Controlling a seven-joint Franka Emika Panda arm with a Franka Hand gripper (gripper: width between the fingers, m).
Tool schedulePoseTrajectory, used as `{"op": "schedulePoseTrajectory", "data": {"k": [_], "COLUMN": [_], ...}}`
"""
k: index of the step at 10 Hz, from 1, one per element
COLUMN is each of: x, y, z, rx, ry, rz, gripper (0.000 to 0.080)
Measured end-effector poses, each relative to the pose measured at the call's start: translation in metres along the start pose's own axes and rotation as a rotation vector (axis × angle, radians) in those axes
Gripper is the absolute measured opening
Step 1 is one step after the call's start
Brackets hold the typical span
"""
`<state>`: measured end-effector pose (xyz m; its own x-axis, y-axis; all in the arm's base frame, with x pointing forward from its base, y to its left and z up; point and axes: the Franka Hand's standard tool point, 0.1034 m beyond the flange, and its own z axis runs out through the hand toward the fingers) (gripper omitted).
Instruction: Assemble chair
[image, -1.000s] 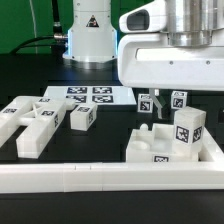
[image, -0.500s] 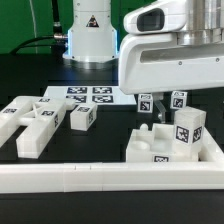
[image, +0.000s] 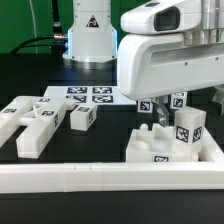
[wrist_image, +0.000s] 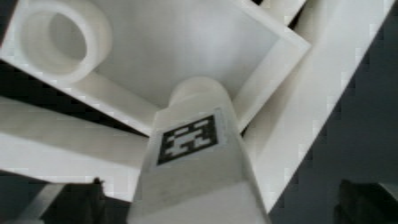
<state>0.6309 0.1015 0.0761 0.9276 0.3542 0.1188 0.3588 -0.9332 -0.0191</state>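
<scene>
The chair's glossy white pieces lie in two groups. In the exterior view's right part stands the partly joined group: a tray-like seat (image: 165, 152) with a tagged upright bar (image: 188, 130) and two small tagged posts (image: 146, 105) behind it. My gripper (image: 165, 97) hangs directly over this group, its fingers showing below the white hand. In the wrist view a tagged bar (wrist_image: 192, 140) runs between my dark fingertips (wrist_image: 75, 198), with a gap on each side. Beyond it lies a piece with a round hole (wrist_image: 63, 40). The gripper (wrist_image: 222, 200) is open and holds nothing.
Loose chair blocks (image: 30, 125) and a tagged cube (image: 82, 117) lie in the exterior view's left part. The marker board (image: 88, 95) lies flat behind them. A long white L-shaped rail (image: 90, 180) runs along the front. The arm's base (image: 88, 35) stands at the back.
The hand has kept its height and place over the seat group. Its opening has stayed the same. No part has moved.
</scene>
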Motion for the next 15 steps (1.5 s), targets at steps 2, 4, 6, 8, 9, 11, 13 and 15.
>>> {"op": "schedulePoseTrajectory", "data": {"k": [2, 4, 6, 8, 9, 11, 13, 15], "x": [-0.0008, -0.0012, -0.0012, -0.0011, -0.0012, -0.0010, 0.0002, 0.0006], "y": [0.0034, 0.0047, 0.0047, 0.0046, 0.0045, 0.0038, 0.0023, 0.0011], "z": [0.0000, 0.0000, 0.0001, 0.0000, 0.0001, 0.0002, -0.0003, -0.0006], "rx": [-0.008, -0.009, -0.009, -0.008, -0.008, -0.006, 0.003, 0.004], "ry": [-0.003, -0.004, -0.004, -0.003, -0.003, -0.002, 0.003, 0.004], "rz": [-0.125, -0.122, -0.119, -0.090, -0.057, 0.112, 0.315, 0.546], "gripper": [0.0648, 0.0648, 0.0357, 0.0288, 0.0288, 0.0288, 0.0288, 0.0288]}}
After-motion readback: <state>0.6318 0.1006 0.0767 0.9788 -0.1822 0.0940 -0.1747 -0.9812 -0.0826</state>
